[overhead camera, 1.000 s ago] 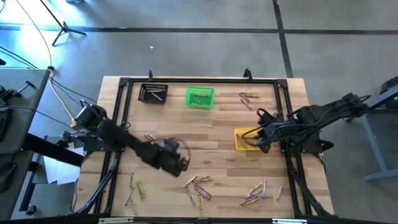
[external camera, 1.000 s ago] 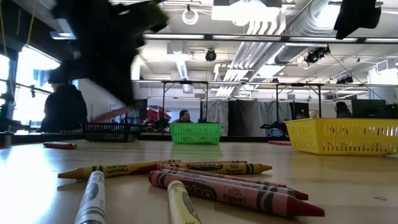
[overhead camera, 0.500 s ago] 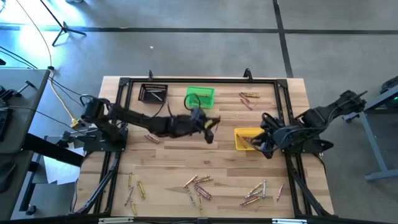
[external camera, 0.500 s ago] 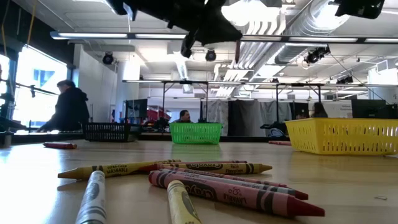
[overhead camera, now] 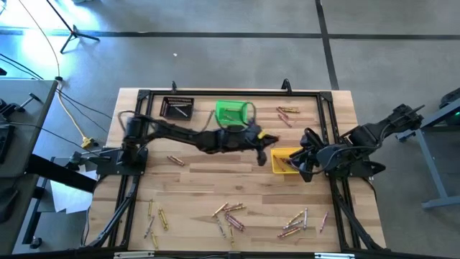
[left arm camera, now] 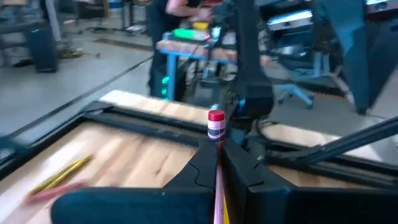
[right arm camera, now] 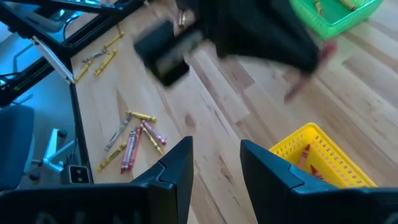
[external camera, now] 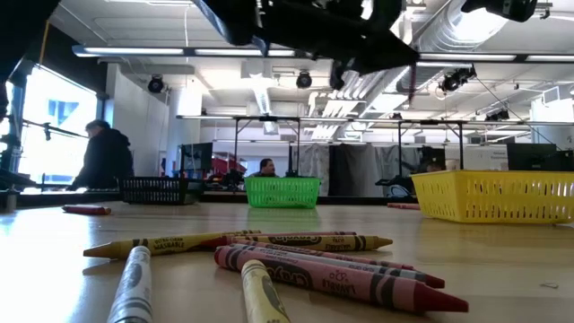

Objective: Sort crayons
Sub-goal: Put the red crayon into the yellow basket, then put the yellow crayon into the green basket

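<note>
Carrying a red crayon (left arm camera: 216, 124) clamped upright between its fingers, our left gripper (overhead camera: 263, 149) hangs just at nine o'clock of the yellow bin (overhead camera: 283, 161). Our right gripper (overhead camera: 302, 167), fingers apart, waits at the bin's three o'clock side. Loose crayons (overhead camera: 228, 214) lie at the table's six o'clock edge. We judge them light, stiff, prone to roll: best pinched mid-shaft.
</note>
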Robot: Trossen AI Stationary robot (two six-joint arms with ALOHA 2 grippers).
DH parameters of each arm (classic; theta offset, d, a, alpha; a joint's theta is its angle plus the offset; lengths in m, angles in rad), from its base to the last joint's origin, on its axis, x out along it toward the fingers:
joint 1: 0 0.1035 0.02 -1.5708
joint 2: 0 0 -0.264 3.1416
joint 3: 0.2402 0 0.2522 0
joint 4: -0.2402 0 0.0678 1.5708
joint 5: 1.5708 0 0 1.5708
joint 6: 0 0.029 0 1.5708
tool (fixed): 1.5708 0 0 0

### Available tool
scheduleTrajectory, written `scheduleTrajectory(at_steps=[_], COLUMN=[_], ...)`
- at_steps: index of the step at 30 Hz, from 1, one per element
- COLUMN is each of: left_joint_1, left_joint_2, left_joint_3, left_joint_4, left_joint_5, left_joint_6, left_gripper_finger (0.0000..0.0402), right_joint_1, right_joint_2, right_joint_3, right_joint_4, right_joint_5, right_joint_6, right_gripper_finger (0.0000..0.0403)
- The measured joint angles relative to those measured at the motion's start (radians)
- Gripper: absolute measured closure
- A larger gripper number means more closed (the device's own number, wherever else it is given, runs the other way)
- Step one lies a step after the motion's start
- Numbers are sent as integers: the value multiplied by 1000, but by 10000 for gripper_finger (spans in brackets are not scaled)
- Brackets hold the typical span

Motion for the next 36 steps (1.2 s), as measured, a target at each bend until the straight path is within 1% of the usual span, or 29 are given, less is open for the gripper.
scheduleTrajectory(at_steps=[7,10,13,17,23,26,29,31,33,36], left_joint_1=[-8,-8,-8,-8,-2,0,-1,-2,-1,-4], left_joint_2=[199,258,293,300,300,300,297,280,244,162], left_joint_3=[186,235,257,261,261,262,262,260,260,263], left_joint_4=[-4,-3,-8,-12,-31,-36,-33,-43,-56,-202], left_joint_5=[4,2,-4,2,102,129,132,183,295,461], left_joint_6=[-10,-54,-89,-90,-159,-199,-227,-224,-190,-154], left_gripper_finger=[401,401,398,379,333,311,298,296,299,306], right_joint_1=[0,0,0,0,0,0,0,0,0,0], right_joint_2=[-1,-1,-1,-1,-1,-1,0,0,0,0], right_joint_3=[0,0,0,0,0,0,0,0,0,0], right_joint_4=[-4,-12,-22,-33,-38,-39,-45,-52,-63,-84], right_joint_5=[35,38,38,37,23,23,21,6,-12,-27], right_joint_6=[-1,-1,-1,-1,-44,-54,-54,-54,-54,-45], right_gripper_finger=[284,284,284,284,284,284,284,284,284,284])
